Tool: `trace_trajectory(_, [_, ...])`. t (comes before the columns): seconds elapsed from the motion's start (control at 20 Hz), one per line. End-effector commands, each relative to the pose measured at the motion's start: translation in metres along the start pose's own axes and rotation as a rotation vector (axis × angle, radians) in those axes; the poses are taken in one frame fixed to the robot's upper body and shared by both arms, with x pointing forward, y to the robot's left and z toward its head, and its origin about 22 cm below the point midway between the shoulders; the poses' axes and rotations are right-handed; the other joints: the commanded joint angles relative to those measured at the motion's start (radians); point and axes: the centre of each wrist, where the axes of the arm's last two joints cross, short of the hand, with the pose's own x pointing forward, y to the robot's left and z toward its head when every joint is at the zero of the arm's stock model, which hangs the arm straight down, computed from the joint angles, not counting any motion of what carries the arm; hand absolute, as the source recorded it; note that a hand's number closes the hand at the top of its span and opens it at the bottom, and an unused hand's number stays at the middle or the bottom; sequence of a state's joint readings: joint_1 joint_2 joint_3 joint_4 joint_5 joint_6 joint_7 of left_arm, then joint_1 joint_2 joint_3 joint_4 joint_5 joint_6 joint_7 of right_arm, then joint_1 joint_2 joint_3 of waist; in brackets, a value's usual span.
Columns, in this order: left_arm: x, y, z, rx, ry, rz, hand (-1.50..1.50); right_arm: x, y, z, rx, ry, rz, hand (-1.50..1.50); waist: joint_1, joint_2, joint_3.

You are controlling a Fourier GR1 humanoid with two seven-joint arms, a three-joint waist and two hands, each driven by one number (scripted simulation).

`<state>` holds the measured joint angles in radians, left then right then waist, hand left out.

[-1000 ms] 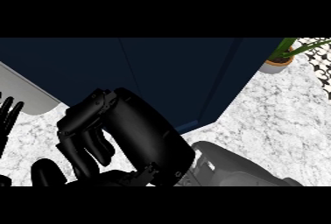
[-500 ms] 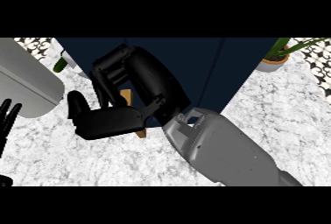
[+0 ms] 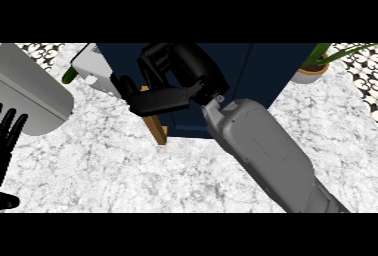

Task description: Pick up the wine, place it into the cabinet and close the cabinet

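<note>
Wine: no bottle can be made out; a small green shape [image 3: 70, 76] left of the cabinet is too slight to tell.
Cabinet: the dark blue cabinet [image 3: 258, 70] stands at the back of the marbled desk [image 3: 148, 180].
Right hand: the right hand [image 3: 181, 65] is at the cabinet's front left, fingers curled above a wooden strip [image 3: 156, 127] (possibly a door's edge, though this cannot be told). Its grey forearm [image 3: 258, 145] crosses the cabinet's front from below.
Left hand: the left hand [image 3: 9, 132] rests well left of the cabinet at the view's edge, fingers straight and pointing up, holding nothing.
Pale panel: a pale panel [image 3: 94, 70] leans just left of the cabinet, beside the green shape.
Grey object: a large rounded grey object [image 3: 29, 95] lies further left of the cabinet.
Potted plant: a potted plant [image 3: 310, 72] stands at the cabinet's right.
</note>
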<state>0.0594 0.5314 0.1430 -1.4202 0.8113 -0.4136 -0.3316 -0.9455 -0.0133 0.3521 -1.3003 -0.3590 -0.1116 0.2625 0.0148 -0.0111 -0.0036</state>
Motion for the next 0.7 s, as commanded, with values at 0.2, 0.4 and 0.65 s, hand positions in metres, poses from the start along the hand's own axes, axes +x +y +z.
trace_trajectory(0.2, [0.0, 0.001, -0.003, -0.014, 0.004, -0.018, -1.5, -0.026, -0.053, -0.006, -0.087, 0.02, 0.079, 1.5, 0.002, 0.017, 0.003])
trace_trajectory(0.4, [-0.004, -0.005, -0.005, -0.047, 0.022, 0.021, -1.5, -0.033, -0.065, -0.01, -0.125, 0.014, 0.079, 1.5, 0.01, 0.023, 0.003])
trace_trajectory(0.65, [0.006, 0.0, -0.005, -0.05, 0.024, 0.017, -1.5, -0.02, -0.057, -0.02, -0.113, 0.016, 0.075, 1.5, 0.01, 0.018, 0.002])
